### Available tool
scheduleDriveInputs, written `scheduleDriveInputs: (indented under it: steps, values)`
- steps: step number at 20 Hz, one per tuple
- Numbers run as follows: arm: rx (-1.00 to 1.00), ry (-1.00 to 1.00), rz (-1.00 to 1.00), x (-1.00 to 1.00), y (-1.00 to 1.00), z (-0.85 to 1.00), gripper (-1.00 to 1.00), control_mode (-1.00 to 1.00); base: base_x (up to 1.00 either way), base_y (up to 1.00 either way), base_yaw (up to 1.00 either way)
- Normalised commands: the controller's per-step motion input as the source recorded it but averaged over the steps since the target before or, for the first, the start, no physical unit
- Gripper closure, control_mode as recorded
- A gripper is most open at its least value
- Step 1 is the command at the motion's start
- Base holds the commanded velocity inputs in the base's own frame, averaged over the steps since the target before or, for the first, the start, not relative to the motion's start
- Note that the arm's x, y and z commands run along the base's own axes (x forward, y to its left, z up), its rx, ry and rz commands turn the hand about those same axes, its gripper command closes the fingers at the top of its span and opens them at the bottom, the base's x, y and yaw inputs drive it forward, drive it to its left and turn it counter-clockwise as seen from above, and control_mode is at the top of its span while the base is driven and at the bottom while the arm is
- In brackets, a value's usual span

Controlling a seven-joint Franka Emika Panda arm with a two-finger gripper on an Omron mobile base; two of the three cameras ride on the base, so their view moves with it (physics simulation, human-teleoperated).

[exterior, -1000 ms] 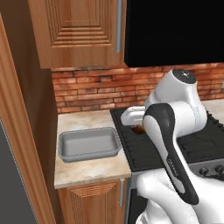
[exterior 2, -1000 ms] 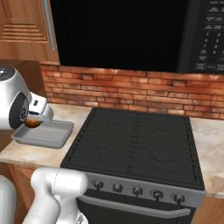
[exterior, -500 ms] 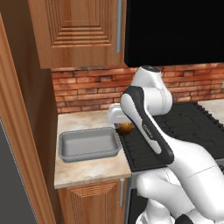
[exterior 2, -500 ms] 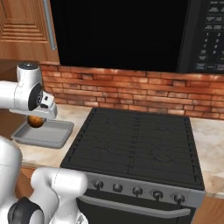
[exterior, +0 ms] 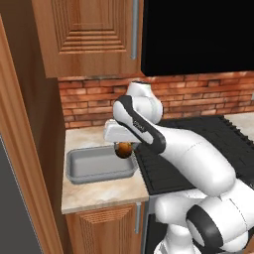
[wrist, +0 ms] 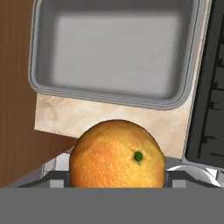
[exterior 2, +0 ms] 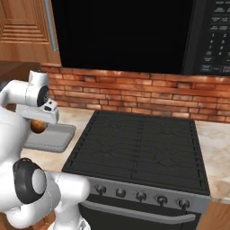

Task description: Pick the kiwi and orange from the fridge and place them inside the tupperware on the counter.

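While gripped, orange (wrist: 117, 154) between claw (exterior: 122, 149) tips

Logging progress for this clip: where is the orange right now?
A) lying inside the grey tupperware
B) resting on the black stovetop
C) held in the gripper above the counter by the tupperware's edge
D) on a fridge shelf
C: the orange sits in the gripper above the counter, beside the tupperware, whose inside looks bare in the hand view.
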Motion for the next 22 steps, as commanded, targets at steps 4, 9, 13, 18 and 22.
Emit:
scheduleDriveInputs:
  steps: [4,9,13,18,22]
  values:
    - [-0.20,0.09,-0.08,0.32,0.20,-0.57,1.00,-1.00,0.00,0.00,0.00]
    - [-0.15,0.06,-0.16,0.26,0.09,-0.46,1.00,-1.00,0.00,0.00,0.00]
    - [-0.03,0.04,-0.15,0.28,0.02,-0.32,1.00,-1.00,0.00,0.00,0.00]
    - [0.00,0.10,-0.10,0.29,0.00,-0.35,1.00,-1.00,0.00,0.00,0.00]
    - [-0.01,0.04,-0.08,0.29,0.01,-0.37,1.00,-1.00,0.00,0.00,0.00]
